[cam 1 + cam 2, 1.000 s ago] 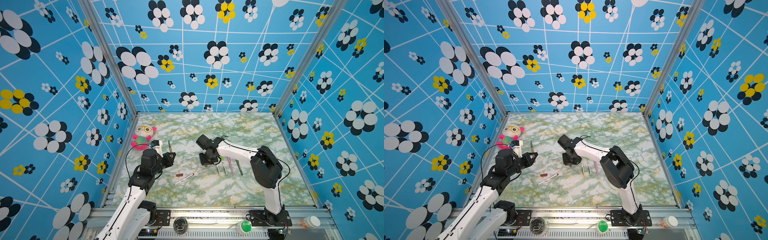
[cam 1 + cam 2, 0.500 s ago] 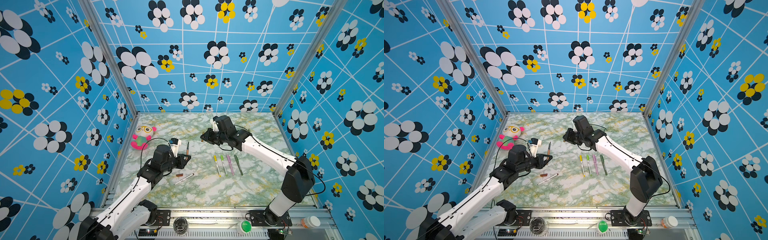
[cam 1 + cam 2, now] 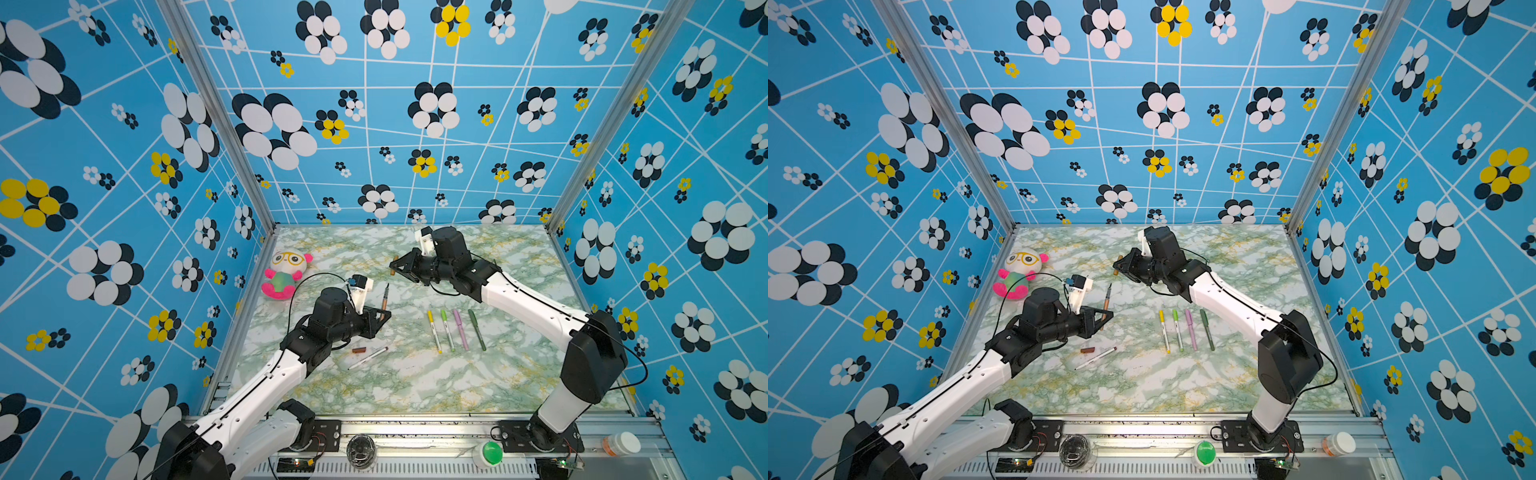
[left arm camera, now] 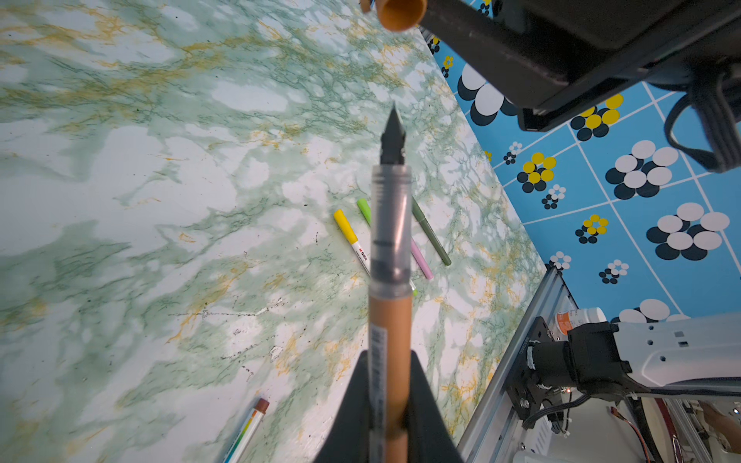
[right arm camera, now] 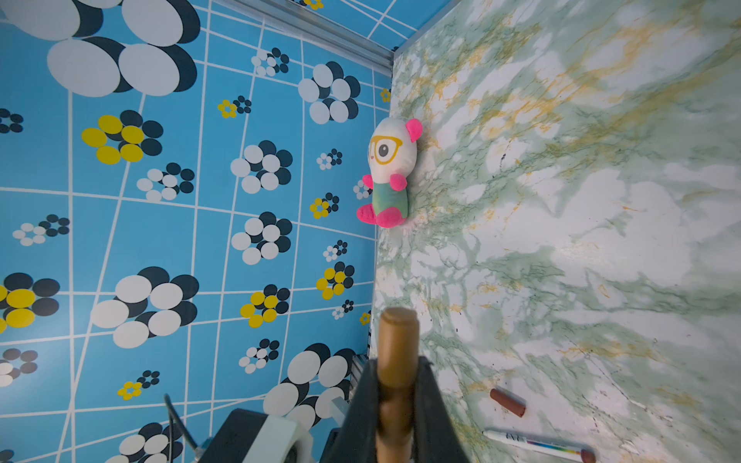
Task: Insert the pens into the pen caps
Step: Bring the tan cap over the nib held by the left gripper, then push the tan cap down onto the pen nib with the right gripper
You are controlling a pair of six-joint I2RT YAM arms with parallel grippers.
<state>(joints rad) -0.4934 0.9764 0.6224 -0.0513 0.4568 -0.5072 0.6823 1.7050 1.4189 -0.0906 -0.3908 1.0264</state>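
Pens and caps are nearly all paired off on the marble table, so the step in hand looks like the fifth joining, done in the air between the arms. The left gripper is clamped on a pen; the right gripper, raised and well apart from it toward the far wall, is pinched across a cap. Below the right gripper, on its near side, lie four capped pens in a row: yellow, light green, pink and dark green. The tan pen stands up out of the left jaws, held low on its barrel. Just below that gripper lies the white pen, uncapped. The tan cap sits crosswise in the right jaws, and the brown cap lies loose just beside the white pen. Smallest is the dark nib. In the left wrist view, what looks like the tan cap's open end shows beyond the nib and off to one side. I would first bring the cap's bore onto the pen's axis, then close the gap slowly and straight, since either piece could pivot in its narrow grip if the nib strikes the rim.
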